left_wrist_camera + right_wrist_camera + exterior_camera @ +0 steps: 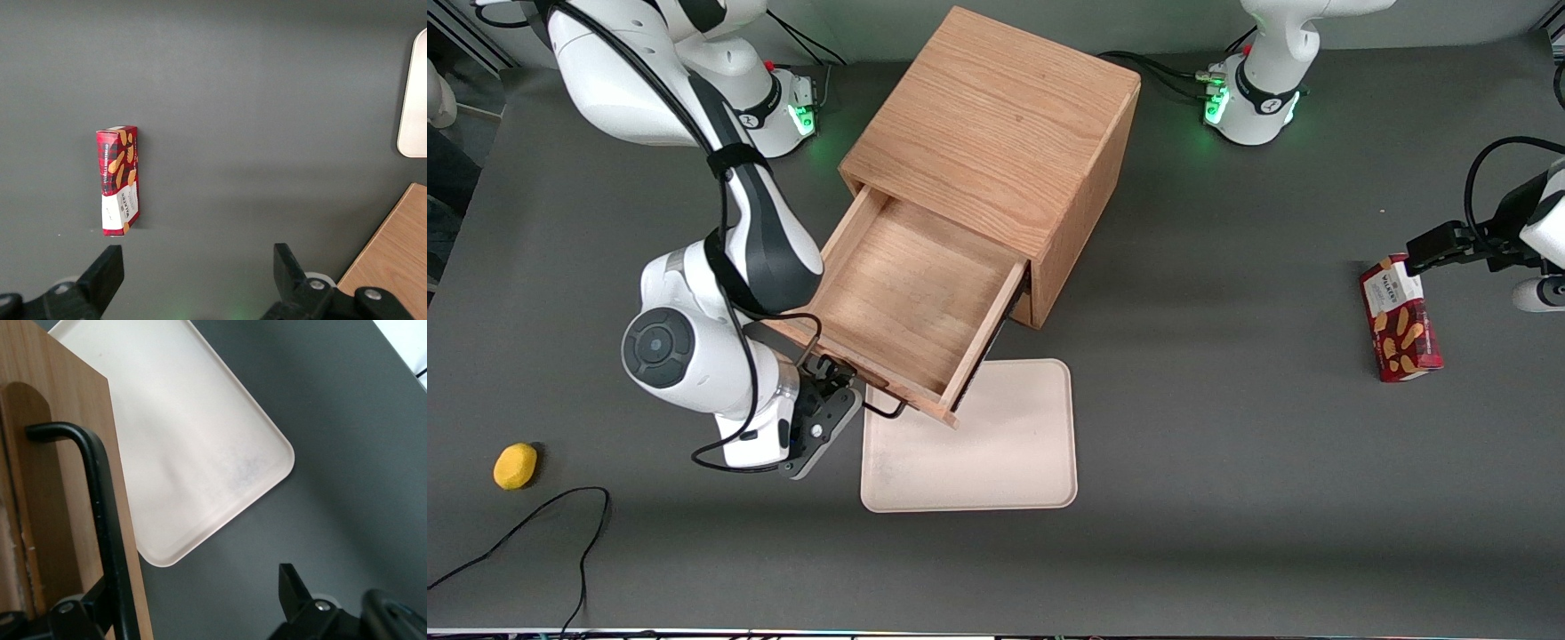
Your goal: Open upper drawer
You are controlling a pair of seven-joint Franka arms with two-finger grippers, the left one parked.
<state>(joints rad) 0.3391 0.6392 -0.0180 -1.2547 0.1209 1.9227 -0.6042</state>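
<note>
A dark grey matte table (1227,498) fills nearly the whole front view, with a paler floor strip showing only along the top edge. In the upper middle of the frame stands the light-oak wooden cabinet (996,124), and its upper drawer (911,298), a square oak tray with a long black wire handle (885,411), is pulled far out toward the camera, its front corner overhanging the cream rectangular plastic tray (996,453) at centre bottom. The right arm's black two-finger gripper (831,418) sits at the drawer front, lower left of centre; in the wrist view its fingers (297,600) stand spread apart with the handle (100,520) running beside one of them, though whether it touches is hard to tell. A small yellow rounded object (515,466) lies at lower left near a black cable (534,524), and a red biscuit box (1399,318) lies at the right edge, toward the parked arm's end
</note>
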